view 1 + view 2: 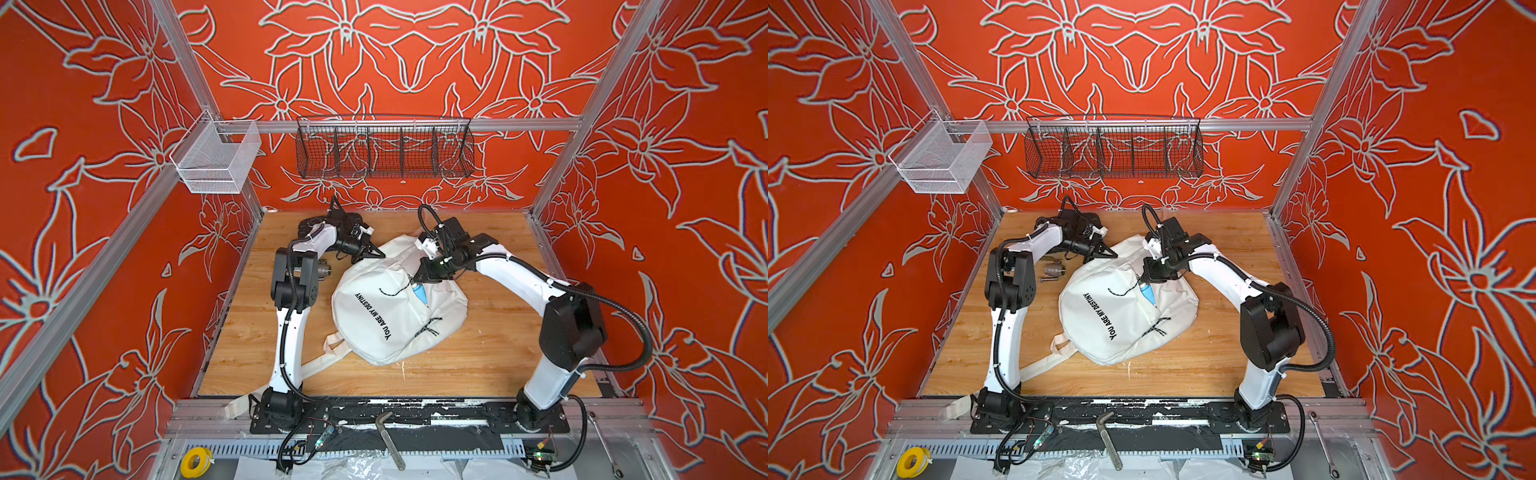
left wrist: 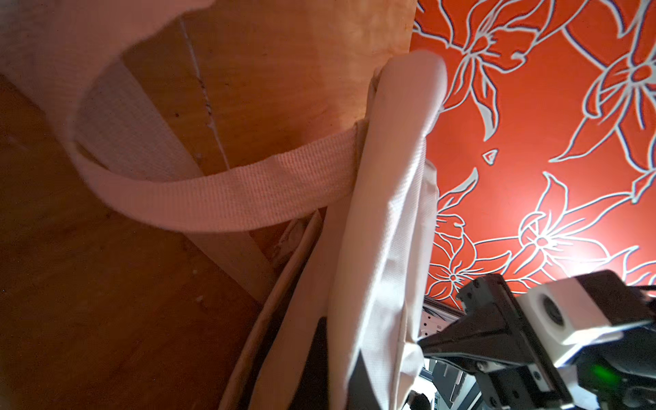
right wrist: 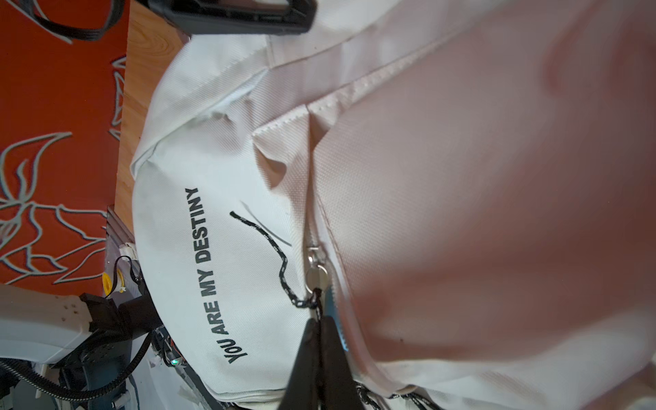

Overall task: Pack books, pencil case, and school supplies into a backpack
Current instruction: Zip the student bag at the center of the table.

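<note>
The white backpack (image 1: 386, 320) (image 1: 1121, 320) lies print-up on the wooden table. My left gripper (image 1: 379, 253) (image 2: 339, 337) is at its far left rim, shut on a fold of the white fabric (image 2: 376, 284). My right gripper (image 1: 416, 279) (image 3: 319, 319) is over the open zip, its fingers pressed together on the black cord zip pull (image 3: 284, 277). A sliver of something light blue (image 1: 420, 294) (image 1: 1148, 293) shows in the zip gap; I cannot tell what it is. The books and the pencil case are out of view.
A grey metal valve fitting (image 1: 325, 271) lies left of the backpack beside my left arm. A white strap (image 1: 320, 361) trails toward the front edge. A black wire basket (image 1: 384, 147) and a white mesh basket (image 1: 216, 156) hang on the back rail.
</note>
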`<state>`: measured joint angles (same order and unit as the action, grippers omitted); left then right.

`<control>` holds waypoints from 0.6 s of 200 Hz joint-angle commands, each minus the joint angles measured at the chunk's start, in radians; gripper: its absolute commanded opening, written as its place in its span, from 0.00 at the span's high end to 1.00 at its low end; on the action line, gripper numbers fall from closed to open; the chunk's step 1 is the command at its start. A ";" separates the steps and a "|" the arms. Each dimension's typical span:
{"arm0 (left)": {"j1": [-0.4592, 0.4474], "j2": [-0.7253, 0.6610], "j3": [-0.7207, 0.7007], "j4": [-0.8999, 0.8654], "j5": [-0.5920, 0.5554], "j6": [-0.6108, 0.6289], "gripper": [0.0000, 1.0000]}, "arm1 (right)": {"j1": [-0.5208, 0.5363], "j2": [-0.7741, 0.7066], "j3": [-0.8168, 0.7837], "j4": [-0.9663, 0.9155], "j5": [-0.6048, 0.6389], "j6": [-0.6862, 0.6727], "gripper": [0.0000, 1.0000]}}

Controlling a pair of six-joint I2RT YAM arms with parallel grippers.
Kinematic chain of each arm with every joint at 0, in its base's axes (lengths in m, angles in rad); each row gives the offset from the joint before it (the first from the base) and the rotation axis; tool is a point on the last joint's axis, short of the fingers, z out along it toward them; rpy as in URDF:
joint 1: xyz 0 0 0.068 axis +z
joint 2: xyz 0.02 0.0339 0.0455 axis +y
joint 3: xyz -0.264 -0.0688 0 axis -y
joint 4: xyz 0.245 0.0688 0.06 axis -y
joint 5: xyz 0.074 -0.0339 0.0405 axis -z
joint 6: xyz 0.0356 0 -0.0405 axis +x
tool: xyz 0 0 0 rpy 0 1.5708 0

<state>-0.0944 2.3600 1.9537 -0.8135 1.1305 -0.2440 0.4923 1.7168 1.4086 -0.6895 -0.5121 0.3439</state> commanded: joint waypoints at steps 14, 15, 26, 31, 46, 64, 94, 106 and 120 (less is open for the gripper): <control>0.089 -0.093 -0.059 0.160 -0.078 -0.090 1.00 | 0.005 -0.068 -0.076 -0.143 0.029 0.059 1.00; 0.090 -0.094 -0.062 0.164 -0.079 -0.093 1.00 | 0.005 -0.067 -0.078 -0.144 0.028 0.059 1.00; 0.100 -0.109 -0.085 0.185 -0.077 -0.107 1.00 | 0.006 -0.065 -0.084 -0.144 0.024 0.066 1.00; 0.104 -0.115 -0.093 0.189 -0.079 -0.110 1.00 | 0.006 -0.065 -0.087 -0.142 0.020 0.069 1.00; 0.117 -0.136 -0.111 0.196 -0.085 -0.105 1.00 | 0.005 -0.070 -0.088 -0.142 0.014 0.079 1.00; 0.141 -0.159 -0.128 0.209 -0.095 -0.110 1.00 | 0.006 -0.077 -0.088 -0.161 0.009 0.091 1.00; 0.193 -0.182 -0.176 0.270 -0.093 -0.165 1.00 | 0.006 -0.077 -0.083 -0.230 0.013 0.090 1.00; 0.207 -0.186 -0.179 0.263 -0.096 -0.160 1.00 | 0.006 -0.080 -0.066 -0.252 0.017 0.094 1.00; 0.222 -0.189 -0.184 0.268 -0.100 -0.165 1.00 | 0.008 -0.087 -0.067 -0.266 0.011 0.102 1.00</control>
<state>0.0021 2.2211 1.7546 -0.6907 1.1397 -0.3763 0.5014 1.6741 1.3518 -0.6365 -0.5030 0.4248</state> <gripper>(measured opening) 0.058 0.041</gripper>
